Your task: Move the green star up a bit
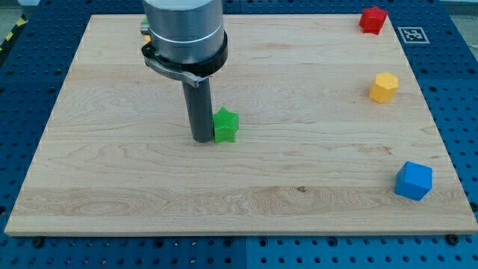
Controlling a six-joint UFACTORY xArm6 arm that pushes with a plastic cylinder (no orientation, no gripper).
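Note:
The green star (225,125) lies on the wooden board (112,164), a little left of the board's middle. My tip (202,139) stands right against the star's left side, touching or nearly touching it. The dark rod rises from there to the grey arm body at the view's top. The rod hides a sliver of the star's left edge.
A red block (372,19) sits at the board's top right corner. A yellow hexagonal block (384,87) lies at the right side, below it. A blue cube (413,181) lies near the bottom right corner. A fiducial tag (413,33) is off the board at the top right.

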